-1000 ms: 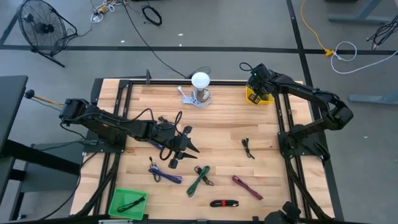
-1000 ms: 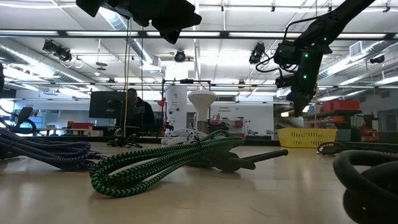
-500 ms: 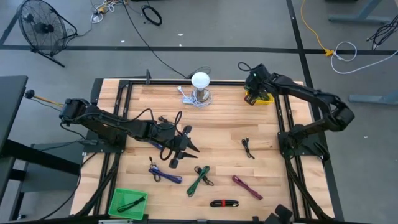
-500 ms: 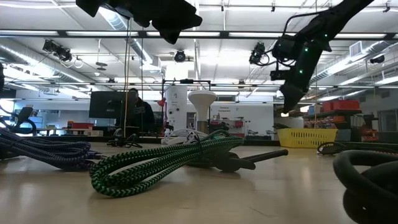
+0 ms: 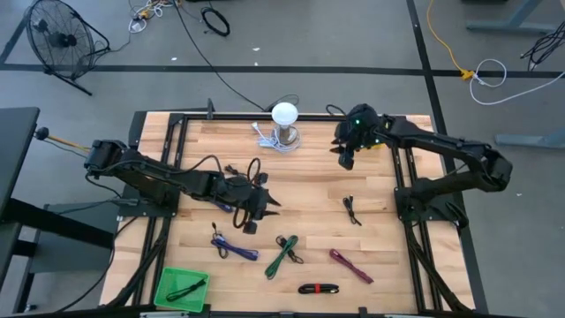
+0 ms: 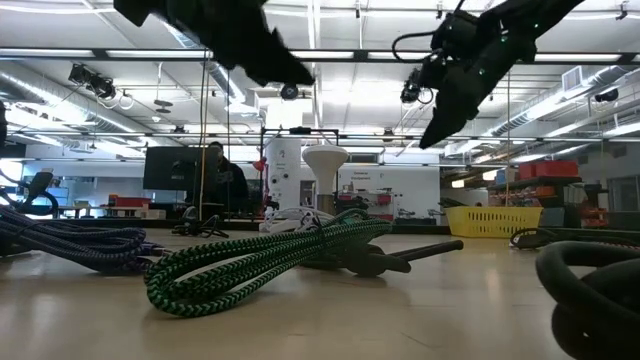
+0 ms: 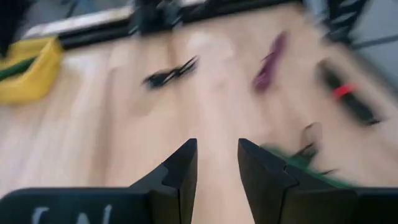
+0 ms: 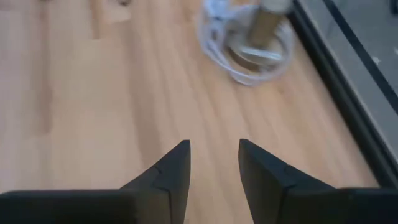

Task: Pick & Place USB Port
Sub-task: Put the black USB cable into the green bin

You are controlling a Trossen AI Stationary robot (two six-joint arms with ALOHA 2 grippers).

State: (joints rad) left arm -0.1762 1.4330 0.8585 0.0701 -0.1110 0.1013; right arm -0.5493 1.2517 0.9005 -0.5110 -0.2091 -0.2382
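Six loose cables are counted on the worktop [image 5: 309,181]: one small black cable [image 5: 352,210], two blue cables [image 5: 231,248], one green cable [image 5: 283,253], one purple cable [image 5: 350,264] and one black cable with a red band [image 5: 318,288]. Two bins are seen: one green bin [image 5: 181,289] and one yellow bin [image 6: 492,221]. One white lamp [image 5: 284,124] is counted.

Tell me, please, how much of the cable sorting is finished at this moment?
Done: one black cable lies in the green bin and one green cable in the yellow bin. In hand: nothing. The left tool, over the table's middle, and the right tool, near the white lamp, are both open and empty. Left on the table: a small black cable, two purple cables, green cable, magenta cable and black-and-red cable.
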